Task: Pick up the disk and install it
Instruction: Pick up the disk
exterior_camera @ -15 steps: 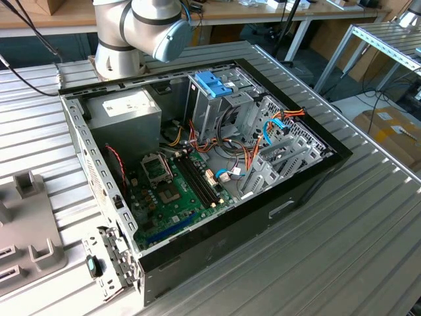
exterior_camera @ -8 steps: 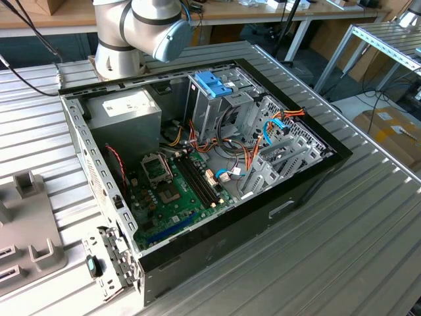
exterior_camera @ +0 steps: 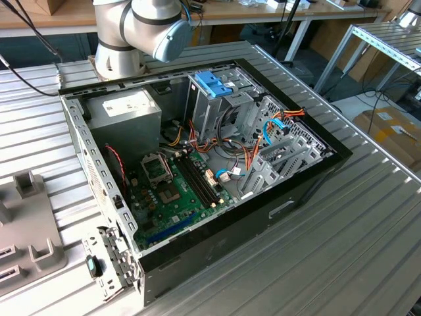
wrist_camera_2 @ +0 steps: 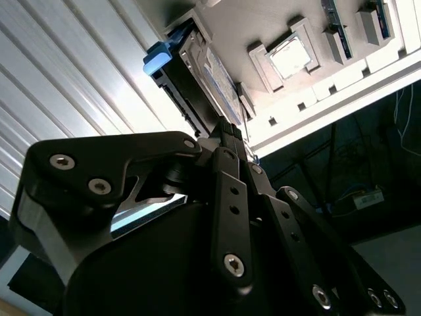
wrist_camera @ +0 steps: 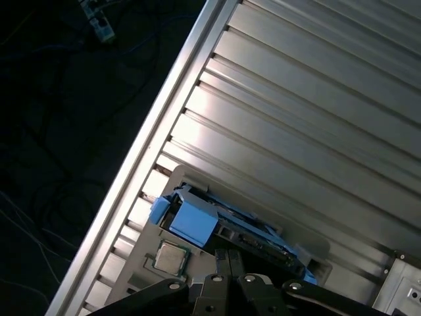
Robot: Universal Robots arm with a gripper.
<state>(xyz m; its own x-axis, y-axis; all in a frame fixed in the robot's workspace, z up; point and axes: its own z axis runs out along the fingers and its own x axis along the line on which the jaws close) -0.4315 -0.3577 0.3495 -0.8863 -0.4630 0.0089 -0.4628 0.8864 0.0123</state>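
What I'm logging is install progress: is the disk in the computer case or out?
Out: in both wrist views the disk stands on edge in a grey holder on the ribbed table, tool close by.

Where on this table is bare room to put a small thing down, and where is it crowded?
Bare: the wide ribbed table on the exterior view's right of the computer case, and a narrow strip between the case and the grey holder. Crowded: inside the case, around the drive cage and orange cables.
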